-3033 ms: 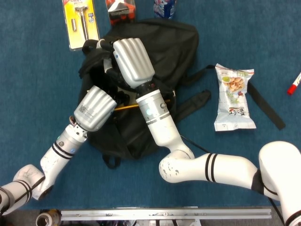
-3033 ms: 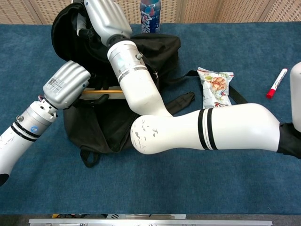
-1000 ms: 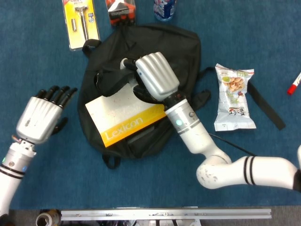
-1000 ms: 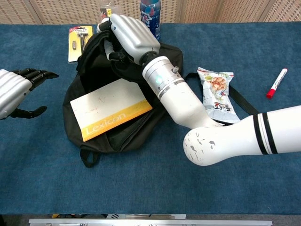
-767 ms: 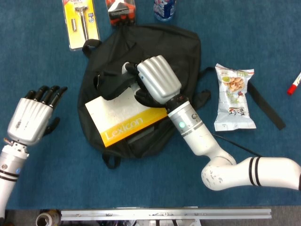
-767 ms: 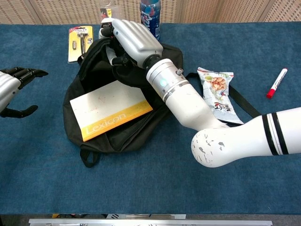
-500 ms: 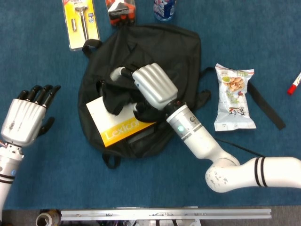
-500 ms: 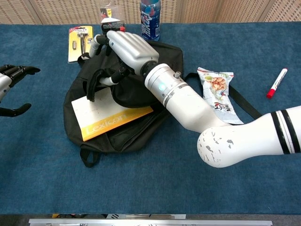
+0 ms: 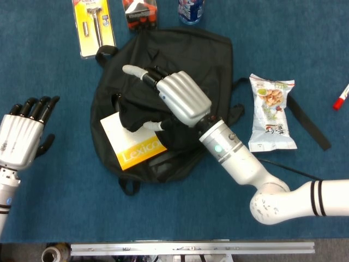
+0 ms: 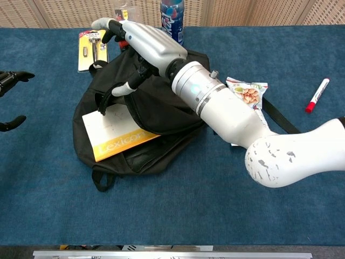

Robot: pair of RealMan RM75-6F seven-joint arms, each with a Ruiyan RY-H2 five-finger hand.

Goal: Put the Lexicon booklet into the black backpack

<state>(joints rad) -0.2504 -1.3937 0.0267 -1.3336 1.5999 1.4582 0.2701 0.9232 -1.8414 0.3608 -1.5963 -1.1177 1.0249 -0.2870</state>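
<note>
The Lexicon booklet (image 9: 133, 148) lies diagonally, seemingly half-tucked inside the black backpack (image 9: 207, 60); right hand (image 9: 174, 98) spread, empty.

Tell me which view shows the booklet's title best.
The chest view: the booklet shows "Lexicon" whole on its yellow band, plus bare white cover, poking out of the backpack. In the head view the booklet is cropped more by the flap and the right hand; its title is still legible.

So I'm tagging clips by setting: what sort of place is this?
Probably a lab test bench, not a home: blue felt-covered table, metal rail along its front edge, and unrelated items laid out, like a black backpack and snack packet.
</note>
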